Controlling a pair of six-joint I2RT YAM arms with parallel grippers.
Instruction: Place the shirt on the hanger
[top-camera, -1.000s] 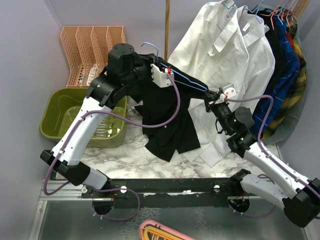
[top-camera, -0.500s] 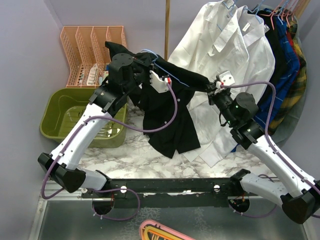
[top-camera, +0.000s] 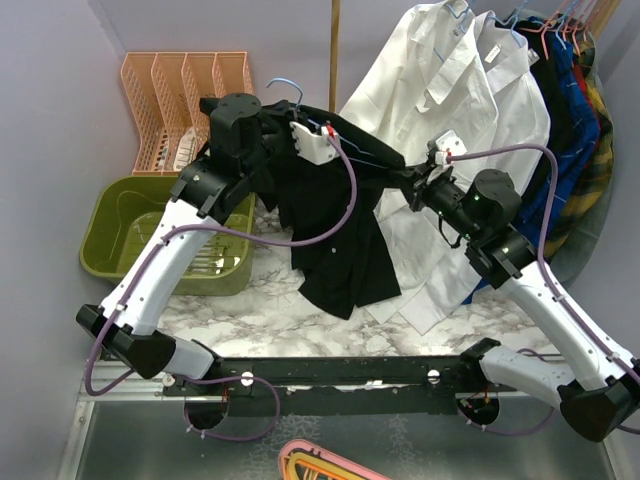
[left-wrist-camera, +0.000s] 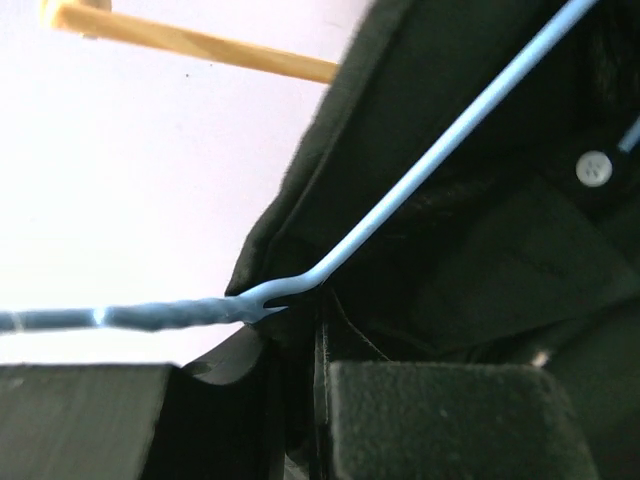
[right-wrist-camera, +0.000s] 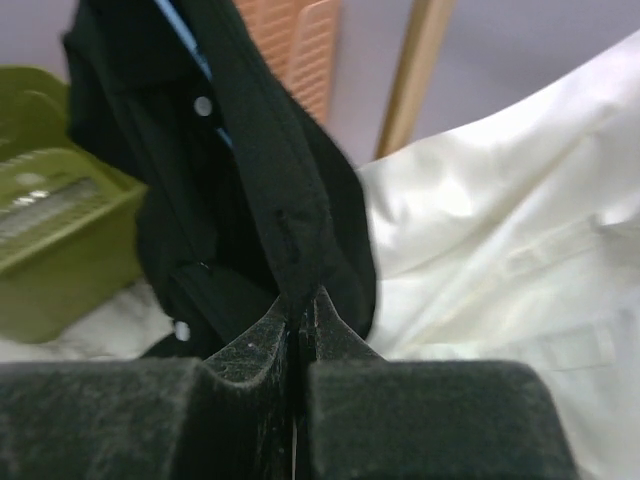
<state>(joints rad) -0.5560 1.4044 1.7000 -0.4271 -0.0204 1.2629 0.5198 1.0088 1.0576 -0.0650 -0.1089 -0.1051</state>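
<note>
The black shirt (top-camera: 335, 230) hangs in the air between my two grippers, its tail reaching down to the marble top. The light-blue wire hanger (top-camera: 285, 88) is inside its collar, with the hook sticking up. My left gripper (top-camera: 310, 125) is shut at the hanger's neck; the left wrist view shows the twisted neck (left-wrist-camera: 180, 312) just above the jaws, with black collar fabric (left-wrist-camera: 480, 260) pinched there too. My right gripper (top-camera: 410, 180) is shut on the shirt's right shoulder edge (right-wrist-camera: 290, 230) and holds it out sideways.
White shirts (top-camera: 450, 110) and blue plaid garments (top-camera: 570, 130) hang on a rail at the back right, close behind my right gripper. A wooden pole (top-camera: 334, 50) stands behind. An orange rack (top-camera: 170, 100) and a green bin (top-camera: 140, 230) are at the left.
The left gripper has stayed at about the same height with the shirt and hanger. The right gripper has moved up and left, and the shoulder fabric now stretches flatter between the two.
</note>
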